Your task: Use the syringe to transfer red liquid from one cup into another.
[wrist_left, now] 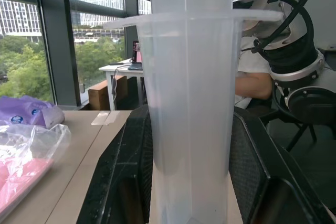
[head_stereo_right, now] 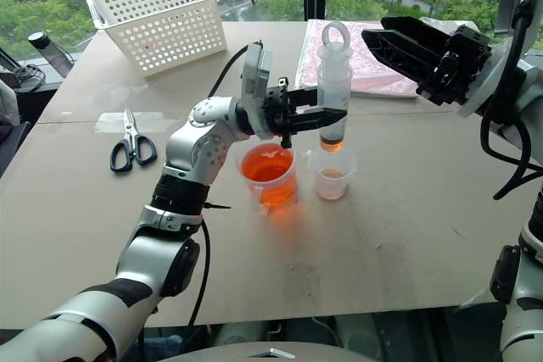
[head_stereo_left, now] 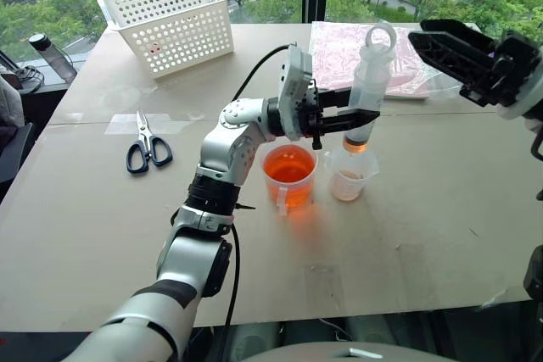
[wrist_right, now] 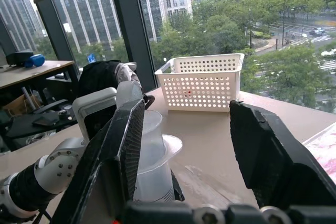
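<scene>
syringe (head_stereo_left: 367, 82): 1 | cups: 2, orange-red cup (head_stereo_left: 289, 175) left, paler measuring cup (head_stereo_left: 349, 177) right | scissors (head_stereo_left: 148, 145): 1 | white basket (head_stereo_left: 170, 21): 1, far left | bottle (head_stereo_left: 51, 57): 1

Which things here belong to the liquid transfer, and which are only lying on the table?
In use: syringe, held upright by the left gripper; larger cup of red liquid; smaller cup.

Lying about: white basket, scissors, pink packet.
</scene>
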